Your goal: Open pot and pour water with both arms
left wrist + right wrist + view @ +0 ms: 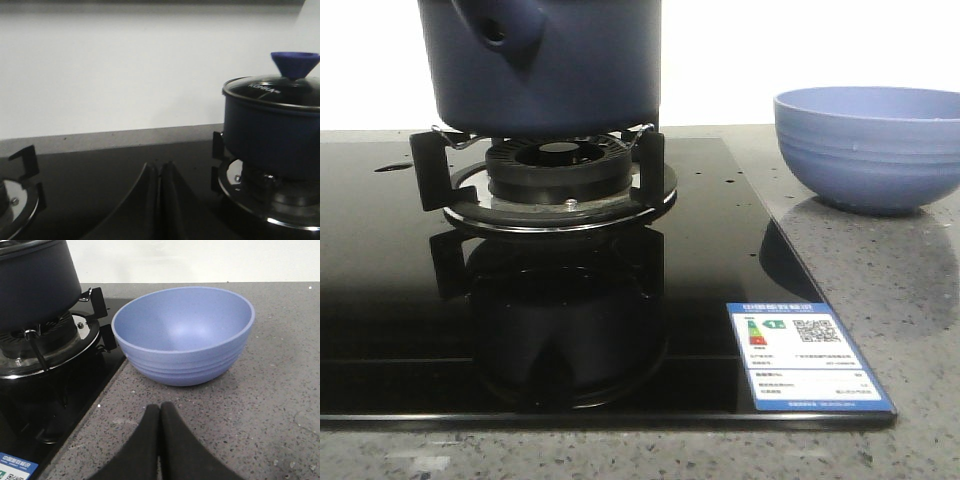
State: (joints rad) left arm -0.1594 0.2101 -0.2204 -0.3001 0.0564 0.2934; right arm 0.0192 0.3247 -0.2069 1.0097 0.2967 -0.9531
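Note:
The dark navy pot [550, 70] stands on the burner stand [545, 180] of the black glass stove, its short hollow stub [498, 30] facing the front camera. In the left wrist view the pot [272, 135] carries a glass lid [270, 90] with a blue cone knob [295, 64]. It also shows in the right wrist view [35, 282]. My left gripper [160, 166] is shut and empty over the stove top, left of the pot. My right gripper [160, 407] is shut and empty over the grey counter, short of the bowl. Neither gripper shows in the front view.
A periwinkle-blue ribbed bowl [870, 145] stands empty on the speckled grey counter to the right of the stove [182, 335]. A second burner stand [20, 185] is at the stove's left. A blue energy label [808, 358] is stuck on the glass near the front right corner.

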